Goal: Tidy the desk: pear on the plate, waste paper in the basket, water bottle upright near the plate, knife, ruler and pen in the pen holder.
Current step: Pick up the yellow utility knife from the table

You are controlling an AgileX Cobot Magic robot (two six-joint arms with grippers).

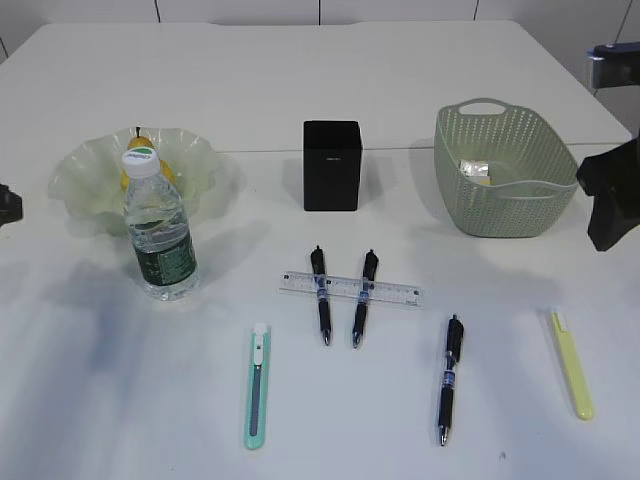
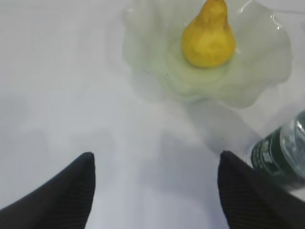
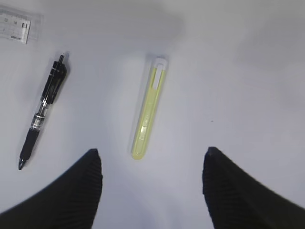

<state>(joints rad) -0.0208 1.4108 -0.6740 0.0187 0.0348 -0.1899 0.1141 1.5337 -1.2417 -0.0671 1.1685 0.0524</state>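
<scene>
Ribbed black fingers point(image 3: 81, 191) of the right tool point(image 3: 152, 188) fill the bottom of the right wrist view, spread wide with nothing between them. Just past them on the plain white surface point(image 3: 238, 71) lies a slim, translucent yellow knife point(image 3: 148, 109) with a white end, a rounded stick shape. Left of it lies a black pen point(image 3: 42, 114) with a clear barrel, tip toward the camera, and the clear plastic ruler point(image 3: 13, 27) shows at the upper left corner.

The left tool point(image 2: 155, 191) also stands open and empty, its matte, finely grooved fingers point(image 2: 66, 191) well apart above bare surface. Beyond them the yellow pear point(image 2: 208, 36) sits in the plate point(image 2: 267, 62), a glassy pale green dish with a wavy rim. The water bottle point(image 2: 281, 155) with its dark green label is at the right edge.

In the exterior view the bottle stands upright just in front of the plate, white cap on top. The ruler lies across two more black pens point(image 1: 320, 295), side by side. A mint green knife point(image 1: 257, 385) lies nearer the camera. The pen holder point(image 1: 331, 165), a matte black square box, stands behind them. The sage green perforated basket point(image 1: 505, 205) holds the crumpled waste paper point(image 1: 476, 170).
</scene>
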